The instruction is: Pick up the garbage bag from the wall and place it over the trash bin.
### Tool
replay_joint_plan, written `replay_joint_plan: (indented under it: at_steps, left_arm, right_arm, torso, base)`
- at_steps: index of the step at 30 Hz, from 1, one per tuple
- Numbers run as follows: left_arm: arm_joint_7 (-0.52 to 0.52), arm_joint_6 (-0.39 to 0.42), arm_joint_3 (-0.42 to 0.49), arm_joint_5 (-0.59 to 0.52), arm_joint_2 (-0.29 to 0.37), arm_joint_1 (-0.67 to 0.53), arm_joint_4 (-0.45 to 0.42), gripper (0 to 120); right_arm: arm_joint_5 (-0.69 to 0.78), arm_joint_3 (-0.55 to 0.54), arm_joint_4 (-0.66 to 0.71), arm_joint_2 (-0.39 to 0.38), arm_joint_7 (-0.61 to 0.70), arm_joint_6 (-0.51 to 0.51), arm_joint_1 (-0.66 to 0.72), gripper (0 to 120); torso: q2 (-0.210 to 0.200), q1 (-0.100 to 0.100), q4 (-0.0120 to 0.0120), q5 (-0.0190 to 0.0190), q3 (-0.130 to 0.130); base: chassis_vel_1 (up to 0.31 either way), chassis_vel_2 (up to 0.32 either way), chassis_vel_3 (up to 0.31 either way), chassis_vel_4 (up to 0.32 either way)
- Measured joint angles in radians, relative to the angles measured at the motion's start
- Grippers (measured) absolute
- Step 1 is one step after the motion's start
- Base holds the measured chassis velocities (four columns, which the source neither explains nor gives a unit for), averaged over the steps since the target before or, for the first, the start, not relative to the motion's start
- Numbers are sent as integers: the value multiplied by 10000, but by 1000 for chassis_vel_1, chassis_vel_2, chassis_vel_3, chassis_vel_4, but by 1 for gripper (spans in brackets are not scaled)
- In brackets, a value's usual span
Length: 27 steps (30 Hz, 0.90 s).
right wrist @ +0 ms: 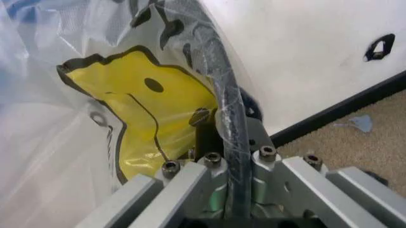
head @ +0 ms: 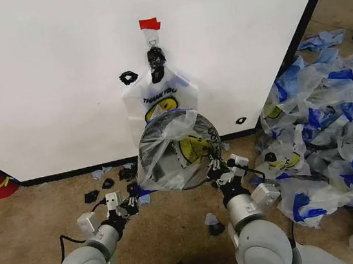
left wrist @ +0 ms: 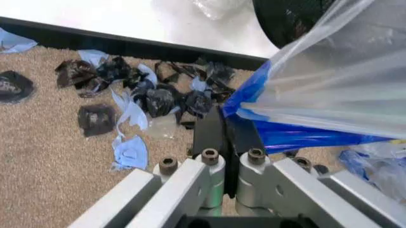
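Grippers are stretching a translucent white smiley-print garbage bag (head: 171,165) over the round black trash bin (head: 159,148): left gripper (left wrist: 223,129) pinching its blue handle, right gripper (right wrist: 223,142) clamping bag-covered rim (beside the white wall (head: 46,77)).

Garbage bag (head: 172,152) thin glossy plastic; carpet (head: 32,222) rough.

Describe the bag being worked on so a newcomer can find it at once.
Start at the white wall. Just in front of its base, the garbage bag is stretched over the round black trash bin, between the left gripper and right gripper. A second smiley bag hangs clipped above.
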Motion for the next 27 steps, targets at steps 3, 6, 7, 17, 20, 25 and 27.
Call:
replay_joint_plan:
  at_steps: [3,6,7,17,20,25,27]
  left_arm:
    - [-14,0,16,-8,-4,-64,-9,0]
    - [-21,-7,13,30,5,-30,-10,0]
    - [-25,-33,-39,93,6,28,-25,0]
    - [-156,-27,-681,419,369,792,-796,25]
    - [-245,-27,-888,518,462,1101,-1165,38]
    - [-276,-25,-1015,646,489,1339,-1357,54]
    - [-277,-14,-1009,675,470,1364,-1291,63]
  right_arm:
    - [-24,14,1,-9,-2,12,-3,0]
    - [-32,16,1,-5,-6,14,-6,0]
    - [-34,16,1,-1,-7,14,-7,0]
    - [-67,59,-137,-50,-12,64,29,0]
    - [-93,60,-179,-47,-49,87,22,0]
    - [-131,42,-189,-50,-151,132,-30,0]
    - [-134,38,-180,-56,-159,140,-52,0]
  torso:
    - [0,0,-1,2,-1]
    - [0,0,0,1,-1]
    - [0,0,0,-1,-1]
    - [0,0,0,0,-2]
    - [0,0,0,1,-1]
    - [0,0,0,0,-1]
    - [0,0,-1,1,-2]
  base:
    - [0,0,0,0]
    - [0,0,0,0]
    - [0,0,0,0]
    - [0,0,0,0]
    - [0,0,0,0]
    - [0,0,0,0]
    - [0,0,0,0]
